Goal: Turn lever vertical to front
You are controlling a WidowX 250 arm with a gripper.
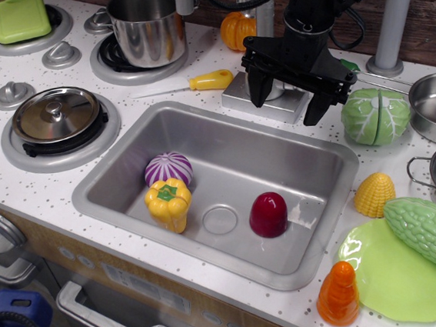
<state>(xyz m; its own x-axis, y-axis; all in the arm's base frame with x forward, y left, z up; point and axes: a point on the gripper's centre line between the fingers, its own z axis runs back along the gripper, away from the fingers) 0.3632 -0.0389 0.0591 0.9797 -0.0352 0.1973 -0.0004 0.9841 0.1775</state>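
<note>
- The bench (17, 163) is a white speckled toy kitchen counter. It carries burners at the left and a sink (110, 170) in the middle, so the faucet stands at the sink's back rim.
- Inside the sink lie a purple onion (167, 169), a yellow pepper (168, 204) and a dark red piece (268, 214). They are well below the faucet and, I judge, not in the way of the work.
- The black arm comes down from the top and ends in the tool (288, 101). Its two fingers point down and stand apart, with nothing between them. It hangs over the faucet base plate (244, 97), which is just where the lever should be.
- A green cabbage (376, 116) lies just beside the right finger. I think it could be touched if the tool swings that way.
- A steel pot (147, 25) and a lidded pan (56, 116) sit on the burners, well apart from the tool.
- A yellow-handled knife (195, 82) lies just left of the base plate.
- The lever itself I cannot see: the tool and the arm cover the faucet body. Whether it is already touched, I cannot tell.
</note>
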